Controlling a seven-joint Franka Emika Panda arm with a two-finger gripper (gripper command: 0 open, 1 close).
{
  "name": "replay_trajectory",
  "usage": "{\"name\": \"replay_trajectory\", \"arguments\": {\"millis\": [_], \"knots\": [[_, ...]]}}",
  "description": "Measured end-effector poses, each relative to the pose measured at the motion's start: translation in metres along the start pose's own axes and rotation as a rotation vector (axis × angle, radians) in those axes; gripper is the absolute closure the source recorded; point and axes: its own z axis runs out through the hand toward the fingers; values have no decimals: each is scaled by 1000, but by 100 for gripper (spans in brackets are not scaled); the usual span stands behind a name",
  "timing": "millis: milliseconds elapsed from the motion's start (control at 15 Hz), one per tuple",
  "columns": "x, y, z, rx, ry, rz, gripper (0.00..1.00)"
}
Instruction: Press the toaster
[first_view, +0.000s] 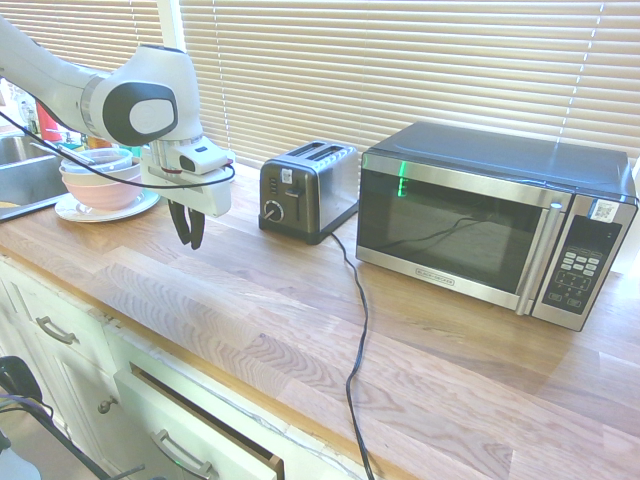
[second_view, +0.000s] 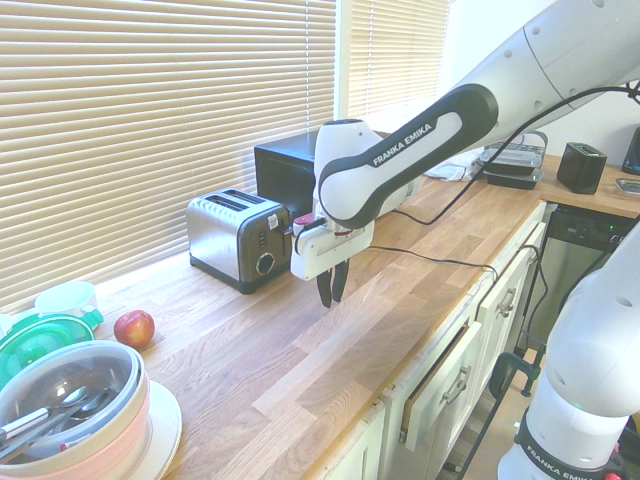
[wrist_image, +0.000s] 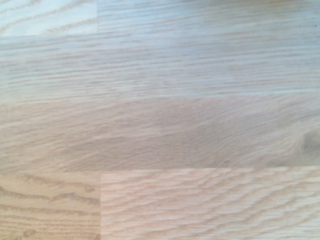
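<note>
I had the gripper hanging above the bare wooden counter, pointing straight down. Fingers looked drawn close together with nothing between them; a slim gap or none, I couldn't tell, so nearly clenched and empty. Wrist view gave only wood grain, no toaster in it.

The toaster sat off to the side of the gripper, near but apart, not touching, its black end panel turned toward the counter edge. The lever was on that panel, above and beside the round knob, white sticker higher up. In the second exterior view the gripper hung just in front of that same panel, toaster behind it, fingertips about level with the toaster's base. The black cord ran from the toaster across the counter and over the edge. Beyond the toaster from the gripper stood the microwave, on the gripper's other side the stacked bowls.

My read on handling: small, light, steel-sided box, rigid but likely to slide on smooth wood if pushed sideways. No need to grasp the body, slick sides anyway. Contact point I judged was the top of the lever, pushing straight down so the force goes into the counter and not sideways. Lever is small plastic with a spring under it, so closed fingertips should land squarely or they'd slip off. Press not yet made
</note>
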Motion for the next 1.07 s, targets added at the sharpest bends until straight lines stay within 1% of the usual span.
{"name": "replay_trajectory", "arguments": {"millis": [467,600,867,1067], "knots": [[3,3,0,-5,5,22,0],[7,0,-9,25,32,37,0],[35,-19,-62,118,115,68,0],[70,-41,-95,146,132,87,0]]}}
